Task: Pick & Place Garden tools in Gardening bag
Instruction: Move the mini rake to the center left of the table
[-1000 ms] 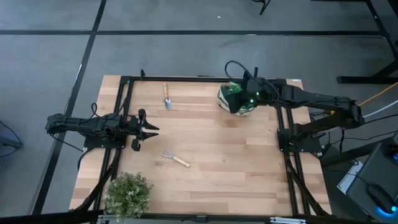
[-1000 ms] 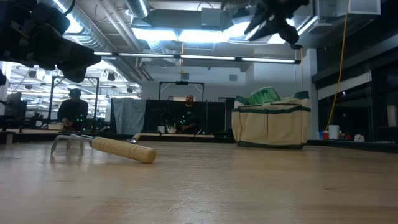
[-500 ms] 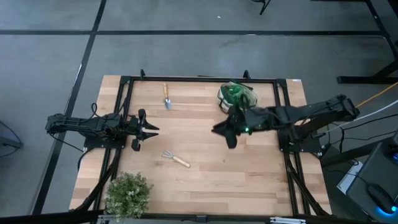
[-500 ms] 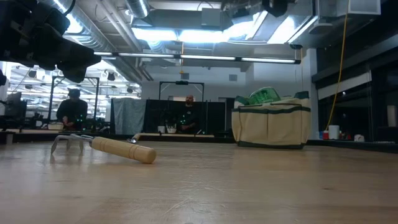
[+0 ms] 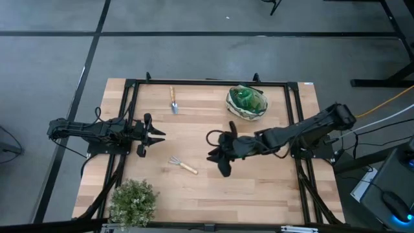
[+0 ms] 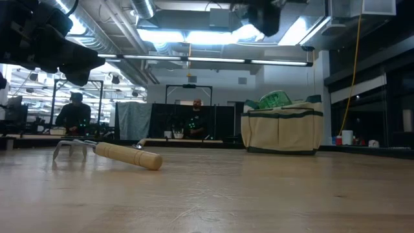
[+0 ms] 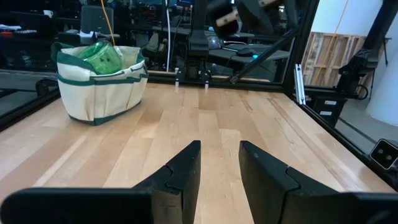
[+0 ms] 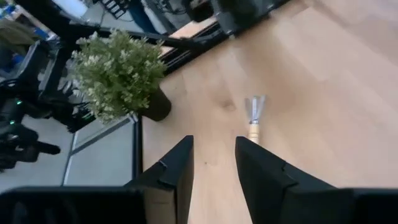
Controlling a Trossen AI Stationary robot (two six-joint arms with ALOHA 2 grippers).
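The wooden-handled rake (image 5: 182, 166) lies flat on the table near its middle, and it also shows in the right wrist view as the rake (image 8: 254, 121). A trowel (image 5: 173, 100) lies at the far edge. The gardening bag (image 5: 246, 103) stands at the far right with a green thing (image 6: 275, 99) sticking out of its mouth. My right gripper (image 5: 212, 154) hovers open above the table's middle, right of the rake, slanting down toward it. My left gripper (image 5: 160, 134) waits open and level at the left side, with nothing between its fingers.
A bushy potted plant (image 5: 134, 202) stands at the near left corner. A black frame (image 5: 194, 81) runs along the table's far and side edges. Bare wood lies between the rake and the bag. People sit in the room beyond the table (image 6: 196, 120).
My right gripper has swung from above the gardening bag toward the table's middle and near edge. It has come lower and tipped downward, and now it hangs to the right of the rake. The rake, the trowel and the bag have stayed where they were.
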